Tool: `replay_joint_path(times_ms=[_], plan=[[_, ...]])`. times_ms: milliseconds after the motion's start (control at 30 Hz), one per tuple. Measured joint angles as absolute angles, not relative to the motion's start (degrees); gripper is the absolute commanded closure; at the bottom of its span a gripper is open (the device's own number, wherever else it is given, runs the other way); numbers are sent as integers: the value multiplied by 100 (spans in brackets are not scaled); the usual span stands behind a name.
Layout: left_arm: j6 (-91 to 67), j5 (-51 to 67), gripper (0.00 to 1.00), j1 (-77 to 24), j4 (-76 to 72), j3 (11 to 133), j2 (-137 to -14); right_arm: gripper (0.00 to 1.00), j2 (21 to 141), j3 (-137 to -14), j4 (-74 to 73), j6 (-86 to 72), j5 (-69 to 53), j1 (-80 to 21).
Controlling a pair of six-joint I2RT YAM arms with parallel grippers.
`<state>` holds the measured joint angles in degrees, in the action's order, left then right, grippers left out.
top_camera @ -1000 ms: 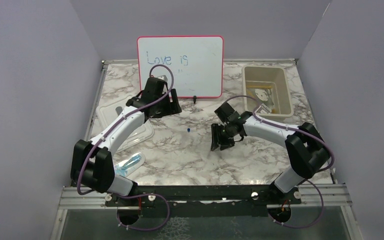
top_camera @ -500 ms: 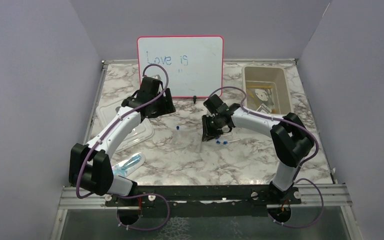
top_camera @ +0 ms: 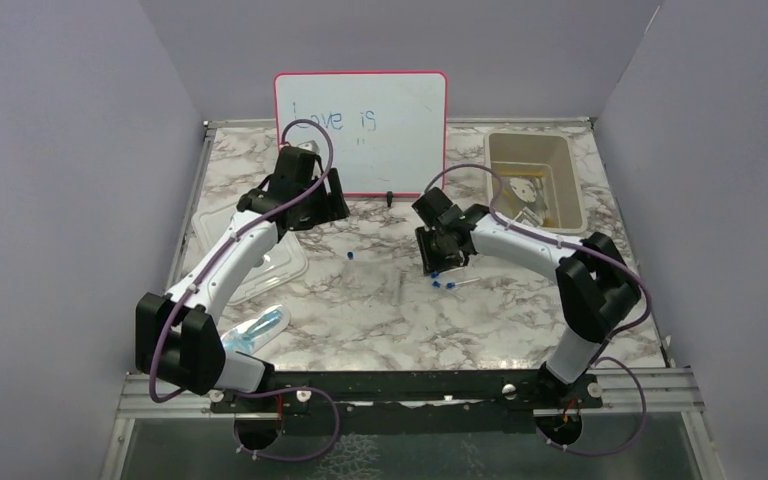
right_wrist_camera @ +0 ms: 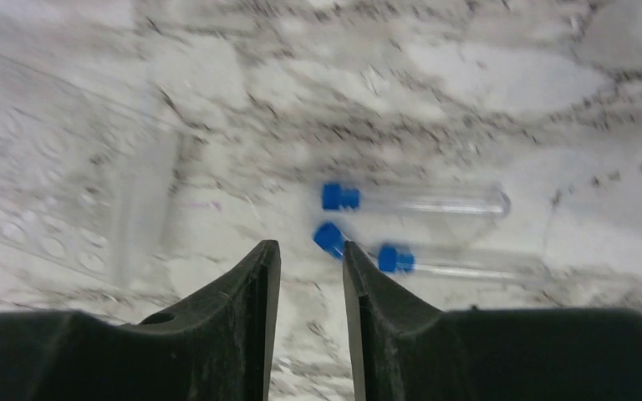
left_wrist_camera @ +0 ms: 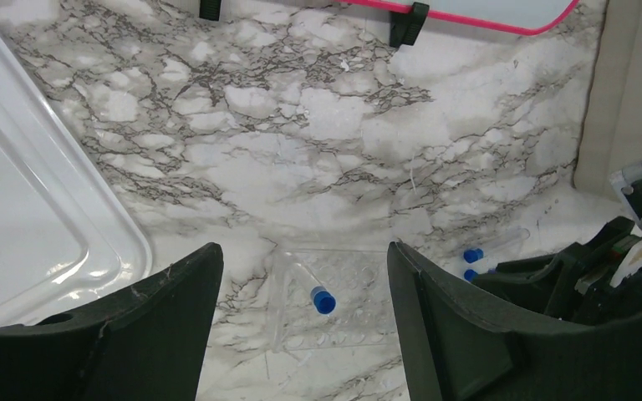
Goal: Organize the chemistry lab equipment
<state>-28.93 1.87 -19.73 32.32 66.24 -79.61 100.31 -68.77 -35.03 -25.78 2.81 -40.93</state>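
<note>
Three clear tubes with blue caps (right_wrist_camera: 340, 196) lie on the marble just beyond my right gripper (right_wrist_camera: 309, 246). Its fingers stand a narrow gap apart with nothing between them, and one cap (right_wrist_camera: 329, 236) sits at the right fingertip. From above the same tubes (top_camera: 442, 284) lie just in front of the right gripper (top_camera: 438, 262). My left gripper (left_wrist_camera: 303, 248) is wide open and hangs over a clear well plate (left_wrist_camera: 359, 288). One more blue-capped tube (left_wrist_camera: 322, 299) stands in that plate. From above, the left gripper (top_camera: 325, 210) hovers near the whiteboard.
The red-framed whiteboard (top_camera: 360, 130) stands at the back. The beige bin (top_camera: 560, 155) at back right holds several items. Its clear lid (top_camera: 260, 262) lies at left, under the left arm. A clear packet (top_camera: 257, 327) lies near the left arm's base.
My right gripper moved back, and its jaws narrowed. The blue-capped tubes now lie beside it. The lone tube slid left. My left arm edged toward the whiteboard.
</note>
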Motion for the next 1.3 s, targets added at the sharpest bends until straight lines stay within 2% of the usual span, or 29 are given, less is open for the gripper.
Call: replay_joint_path(times_ms=[200, 367, 967, 1167, 1300], plan=[[-2797, 191, 25, -1970, 3232, 6810, -7961, 56, 9485, -6324, -3957, -2322, 436, -4093], [-2777, 211, 25, -1970, 3229, 6862, -7977, 55, 9419, -6200, -4018, -1966, 370, -4093], [-2779, 305, 25, -1962, 3227, 6877, -8073, 75, 9911, -6326, -3830, -1203, 189, -4093], [-2779, 333, 25, -1962, 3227, 6877, -8075, 76, 9994, -6348, -3728, -1142, 12, -4108], [-2779, 346, 25, -1962, 3229, 6877, -8077, 73, 10036, -6368, -3667, -1103, -27, -4136]])
